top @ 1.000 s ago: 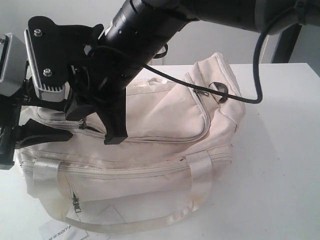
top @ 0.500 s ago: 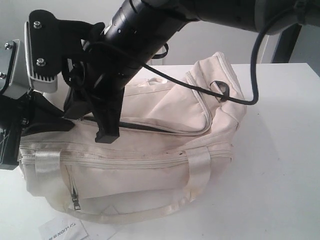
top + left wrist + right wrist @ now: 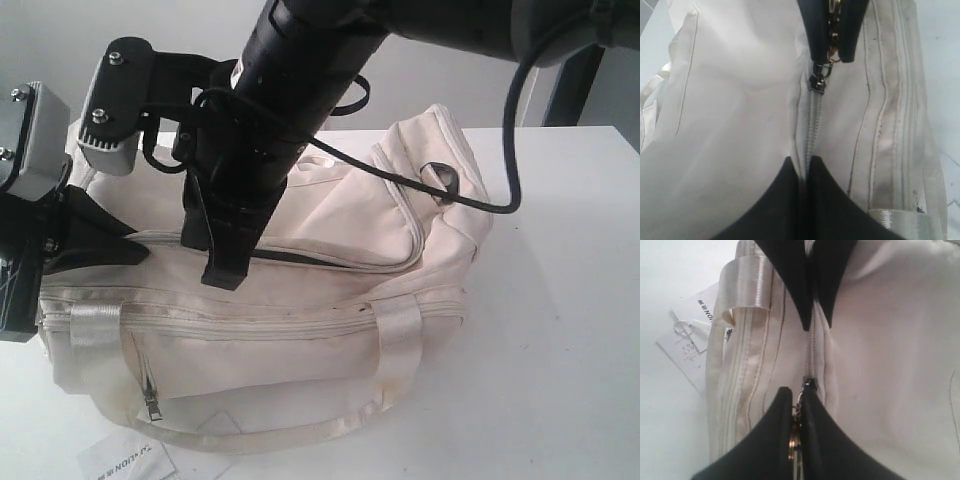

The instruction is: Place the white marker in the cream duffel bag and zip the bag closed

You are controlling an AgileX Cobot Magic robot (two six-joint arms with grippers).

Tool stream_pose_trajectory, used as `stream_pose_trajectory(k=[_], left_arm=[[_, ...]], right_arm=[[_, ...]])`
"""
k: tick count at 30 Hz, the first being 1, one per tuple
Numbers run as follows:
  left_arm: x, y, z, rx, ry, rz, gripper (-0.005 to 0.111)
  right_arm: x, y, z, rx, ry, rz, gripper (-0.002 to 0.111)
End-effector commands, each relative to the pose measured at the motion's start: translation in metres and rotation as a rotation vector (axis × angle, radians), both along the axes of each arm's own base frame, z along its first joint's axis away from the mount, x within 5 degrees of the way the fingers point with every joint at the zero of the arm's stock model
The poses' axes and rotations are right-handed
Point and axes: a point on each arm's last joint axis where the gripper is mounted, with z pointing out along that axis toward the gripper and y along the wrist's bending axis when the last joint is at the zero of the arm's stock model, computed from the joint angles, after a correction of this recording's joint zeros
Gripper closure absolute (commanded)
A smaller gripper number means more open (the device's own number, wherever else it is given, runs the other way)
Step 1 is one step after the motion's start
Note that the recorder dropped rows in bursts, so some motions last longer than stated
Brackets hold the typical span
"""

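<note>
The cream duffel bag lies on the white table, with a dark gap under its top flap to the right of my right gripper. My left gripper is shut on the fabric at the bag's left end, pinching the zip tape. My right gripper reaches across from the upper right. It is shut on the gold zip pull, and the slider sits just below its tips. The zip looks closed between the two grippers. The white marker is out of view.
A printed white card lies on the table by the bag's front left corner. Shiny strap handles hang down the front, reaching below the front pocket's zip pull. A black cable loops over the bag's right end.
The right gripper went left, then came back a little to the right, still holding the pull, and its wrist turned. A dark gap appeared under the flap.
</note>
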Motion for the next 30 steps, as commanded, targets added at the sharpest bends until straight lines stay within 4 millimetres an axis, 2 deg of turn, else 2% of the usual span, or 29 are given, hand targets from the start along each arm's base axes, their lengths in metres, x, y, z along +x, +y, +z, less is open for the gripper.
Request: stream_pose_trajectory(k=[1,30], left_arm=[[0.000,0.000,-0.001,0.005,-0.019,-0.012,0.107],[0.002,0.001,-0.001,-0.009,0.004,0.035,0.107]], right_arm=[[0.004,-0.014,0.005,-0.022,0.015,-0.053,0.108],[0.020,-0.054,-0.001,-0.110,0.124,-0.161,0.108]])
